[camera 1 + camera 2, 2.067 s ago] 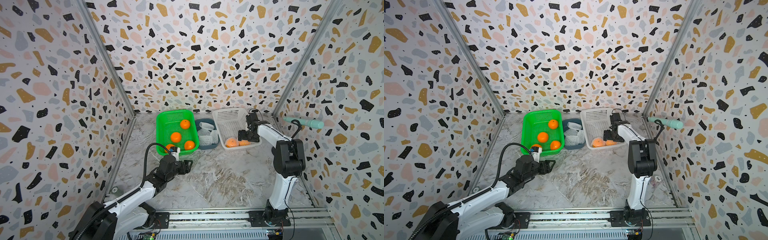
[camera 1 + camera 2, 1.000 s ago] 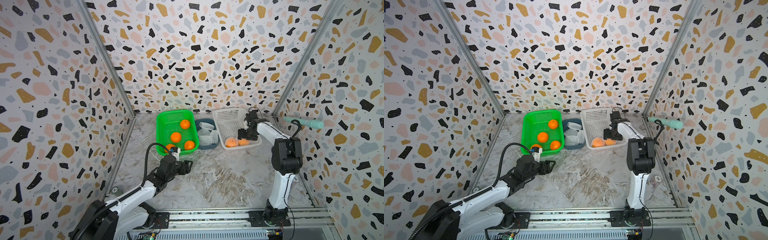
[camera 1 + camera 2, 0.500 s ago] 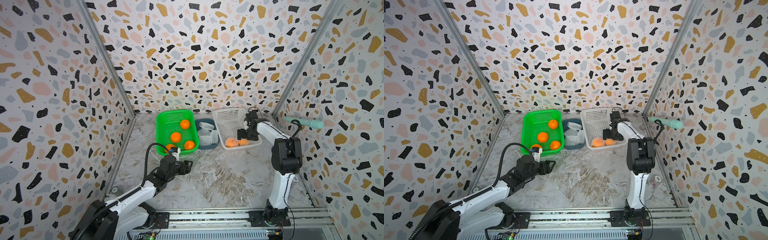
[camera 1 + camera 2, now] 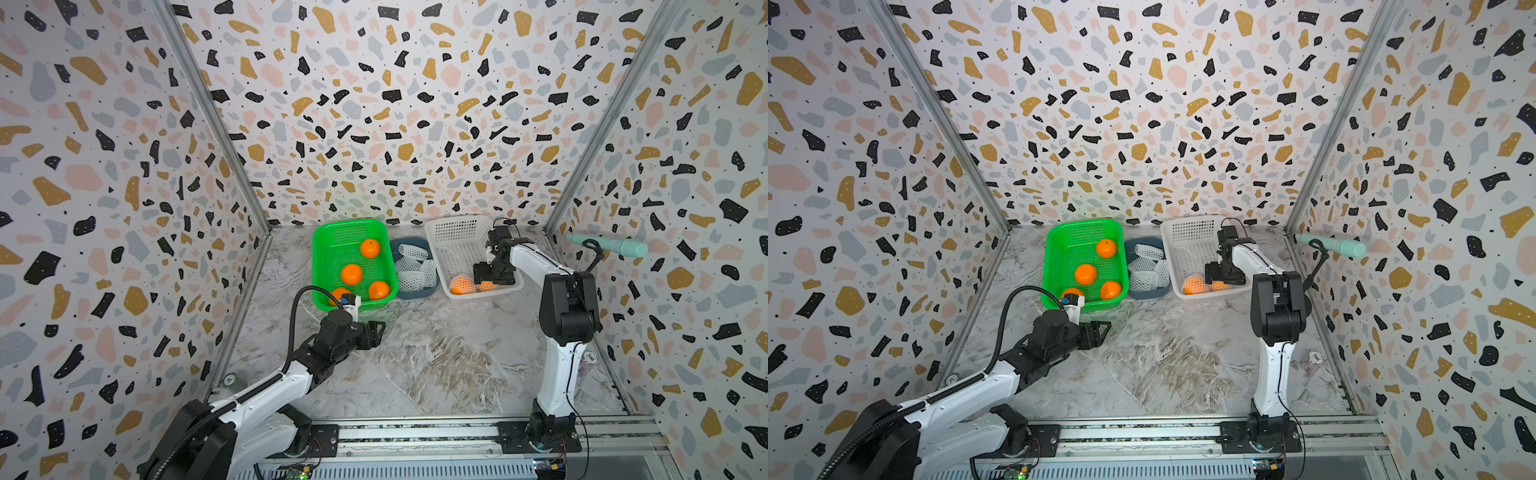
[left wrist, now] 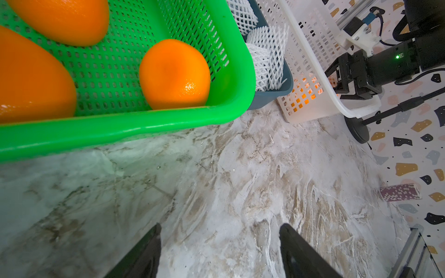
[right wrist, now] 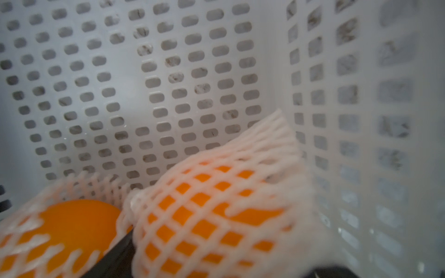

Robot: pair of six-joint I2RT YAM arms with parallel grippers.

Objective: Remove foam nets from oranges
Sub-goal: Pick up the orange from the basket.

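A netted orange [image 6: 212,204] lies in the white basket's [image 6: 168,72] near corner beside a second netted orange [image 6: 60,228]. The right claw [image 6: 226,260] straddles it; whether it pinches, I cannot tell. The left claw [image 5: 219,240] hangs spread and empty over the desk [image 5: 265,180], by the green basket [image 5: 144,125].

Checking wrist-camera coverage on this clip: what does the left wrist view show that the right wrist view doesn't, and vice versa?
Only the left wrist view: bare oranges in the green basket, empty foam nets in the blue bin, the marble table, and the left gripper, fingers apart with nothing between. Only the right wrist view: two netted oranges close up, a finger of the right gripper between them. Both: the perforated wall of the white basket.
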